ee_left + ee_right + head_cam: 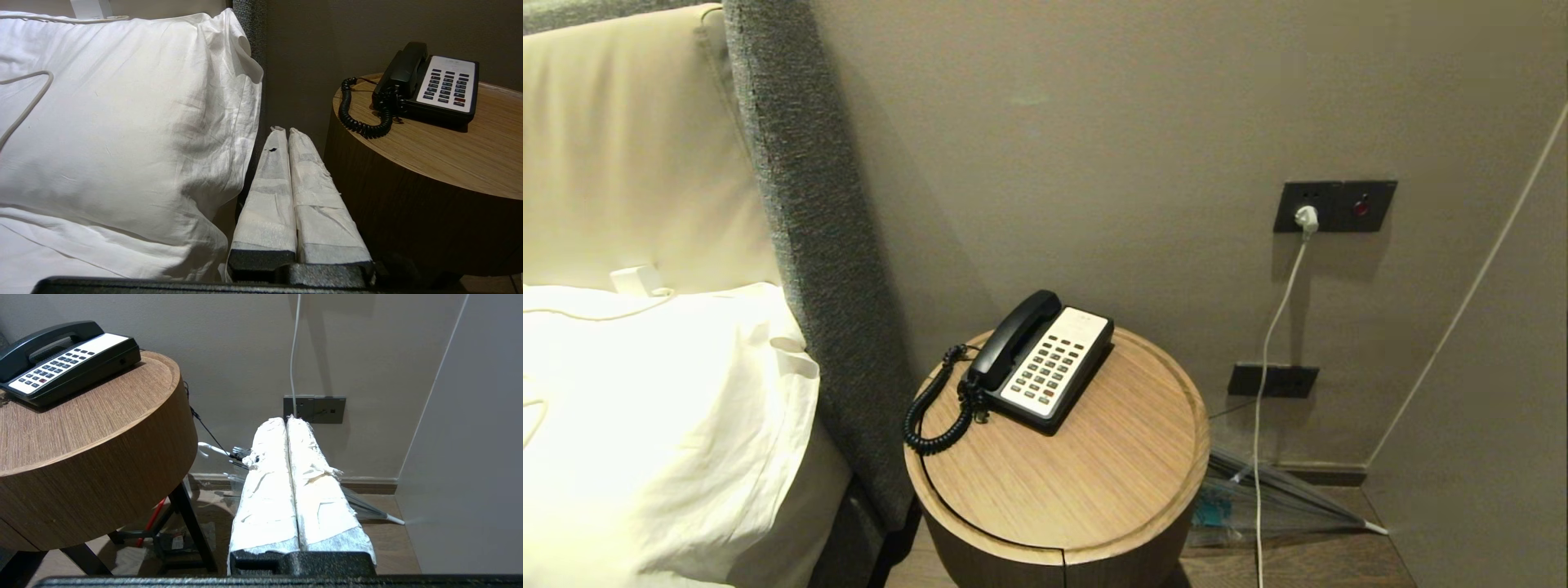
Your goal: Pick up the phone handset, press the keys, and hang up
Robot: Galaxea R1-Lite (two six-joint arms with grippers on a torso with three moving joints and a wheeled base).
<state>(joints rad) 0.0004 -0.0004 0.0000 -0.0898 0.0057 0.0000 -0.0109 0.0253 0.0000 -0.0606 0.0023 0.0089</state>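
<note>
The black phone handset [1014, 337] rests in its cradle on the left side of the black-and-white phone base [1058, 367], on a round wooden bedside table [1119, 465]. Its coiled cord [931, 412] loops over the table's left edge. The keys [1045, 369] sit on the white faceplate. Both handset [402, 67] and base [69, 361] also show in the wrist views. Neither arm appears in the head view. My left gripper [284, 130] is shut and empty, low between the bed and the table. My right gripper [287, 419] is shut and empty, below and right of the table.
A white pillow [662, 425] and a grey padded headboard [809, 212] stand left of the table. Wall sockets [1335, 206] with a white cable [1270, 343] are at the right. A clear umbrella [1282, 494] lies on the floor by the wall.
</note>
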